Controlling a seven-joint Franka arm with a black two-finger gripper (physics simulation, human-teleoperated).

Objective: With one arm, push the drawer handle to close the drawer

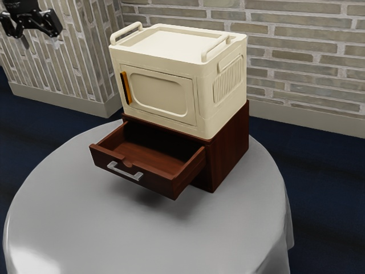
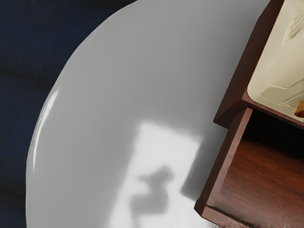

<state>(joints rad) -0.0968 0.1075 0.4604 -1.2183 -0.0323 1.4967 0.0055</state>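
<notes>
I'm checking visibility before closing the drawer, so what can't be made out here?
Arm: mostly beyond the exterior view's upper-left edge.
Drawer, deep inside: dark shadow, both views.
Cream box, back: turned away, exterior view.
Part of the drawer: cut off by the wrist view's edges.

Here's a brick wall [image 1: 296, 34] across the far side, another [image 1: 74, 74] standing at the exterior view's left, pale baseboard [image 1: 63, 101] below, dark blue floor [image 1: 325, 171], and nearer, a round grey table [image 1: 102, 228] catching a bright light patch [image 2: 166, 142]!
</notes>
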